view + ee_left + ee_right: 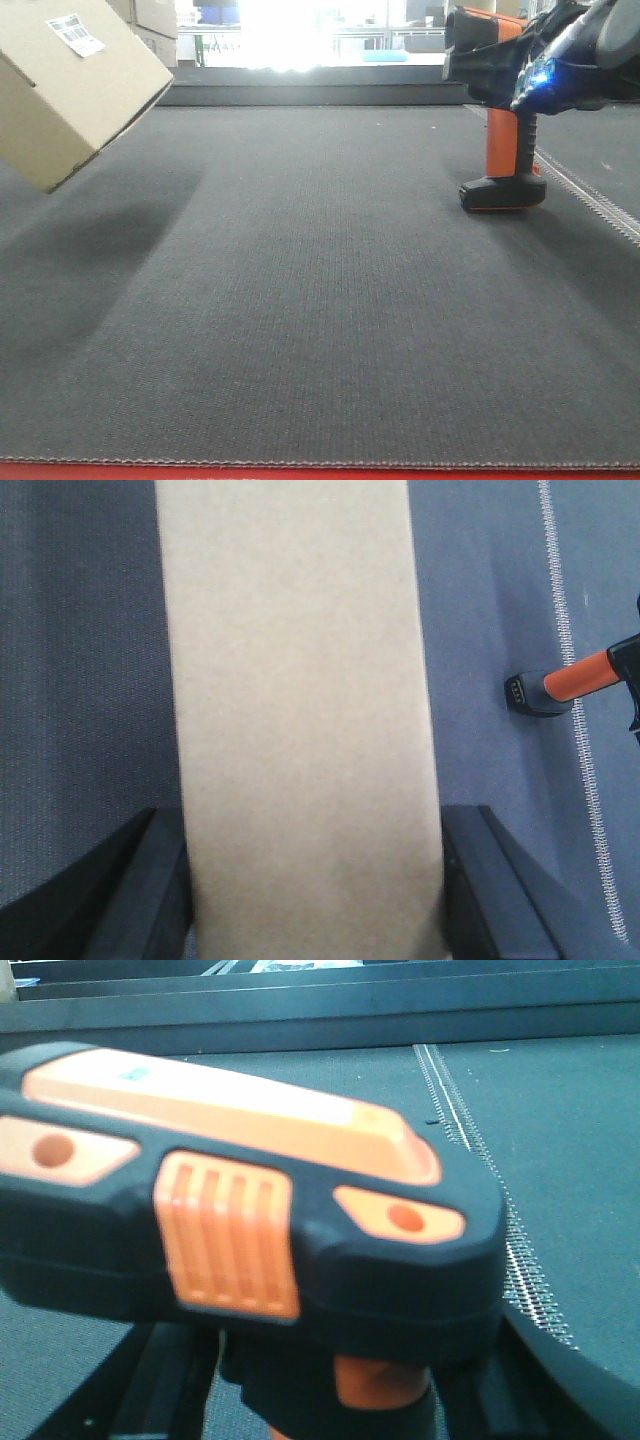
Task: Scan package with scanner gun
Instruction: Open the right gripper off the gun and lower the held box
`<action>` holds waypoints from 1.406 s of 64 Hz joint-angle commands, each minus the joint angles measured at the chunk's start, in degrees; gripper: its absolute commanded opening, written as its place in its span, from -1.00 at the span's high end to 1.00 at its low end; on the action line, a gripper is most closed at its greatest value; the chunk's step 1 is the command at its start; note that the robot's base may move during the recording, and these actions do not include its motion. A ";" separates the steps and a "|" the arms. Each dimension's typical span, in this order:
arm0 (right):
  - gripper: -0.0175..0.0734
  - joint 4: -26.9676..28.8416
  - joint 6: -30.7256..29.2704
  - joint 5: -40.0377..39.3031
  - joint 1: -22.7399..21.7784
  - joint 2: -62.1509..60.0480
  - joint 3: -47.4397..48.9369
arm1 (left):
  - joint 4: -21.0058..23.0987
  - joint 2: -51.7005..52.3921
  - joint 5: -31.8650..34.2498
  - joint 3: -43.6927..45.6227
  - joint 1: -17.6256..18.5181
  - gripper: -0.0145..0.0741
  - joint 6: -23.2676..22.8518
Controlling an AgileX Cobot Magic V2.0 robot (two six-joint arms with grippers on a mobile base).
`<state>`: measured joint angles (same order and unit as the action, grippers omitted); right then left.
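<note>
- Inside my left gripper, no room: the package fills the gap, touching both fingers.
- Below it and across towards my right gripper, bare mat lies open.
- At my right gripper the scanner gun stands on its foot, blocking that side.
- Ahead of both, a raised ledge closes the mat.

Figure: A dark grey mat is being crossed by a pale stitched seam. Stacked cardboard boxes are being shown far behind.
</note>
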<state>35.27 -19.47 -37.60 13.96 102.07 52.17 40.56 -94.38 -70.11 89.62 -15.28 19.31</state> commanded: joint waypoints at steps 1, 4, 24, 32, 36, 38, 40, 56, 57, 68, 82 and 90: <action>0.95 -1.10 0.09 -3.24 -0.20 -0.38 0.42 | 1.07 0.95 0.15 0.40 0.30 0.92 -0.42; 0.95 -1.10 0.09 -3.12 -0.20 -0.38 0.42 | 1.07 0.95 0.15 0.40 0.30 0.92 -0.42; 0.95 -1.10 0.09 1.34 -0.20 -1.09 0.42 | 1.07 0.95 0.15 0.40 0.30 0.92 -0.42; 0.91 -1.10 0.09 2.90 -0.20 -2.14 0.42 | 1.07 0.95 0.15 0.40 0.30 0.92 -0.42; 0.74 -1.10 0.09 3.02 -0.20 -2.42 0.42 | 1.07 0.95 0.15 0.40 0.30 0.92 -0.42; 0.65 -1.10 0.09 3.12 -0.20 -2.52 0.42 | 1.20 0.95 0.15 0.40 0.30 0.92 -0.42; 0.52 -1.10 0.09 3.51 -0.20 -2.68 0.42 | 1.20 0.95 0.15 0.40 0.30 0.92 -0.42; -0.58 -1.10 -0.03 5.01 -0.20 -2.82 0.42 | 1.20 0.95 0.15 0.40 0.30 0.92 -0.42; -0.60 -1.10 -0.04 5.13 -0.20 -2.82 0.42 | 1.20 0.95 0.15 0.40 0.30 0.92 -0.42; -0.64 -1.10 -0.04 7.90 -0.20 -2.84 0.42 | 1.30 0.95 0.15 0.40 0.30 0.92 -0.42; -0.64 -1.10 -1.14 11.01 -0.20 -4.41 0.42 | 1.30 0.95 0.15 0.40 0.30 0.92 -0.42; -0.64 -1.10 -1.14 11.01 -0.20 -5.27 0.42 | 1.30 0.95 0.15 0.40 0.30 0.92 -0.42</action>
<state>34.81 -19.83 -25.48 13.96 98.17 52.27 40.56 -94.38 -70.11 89.62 -15.28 19.31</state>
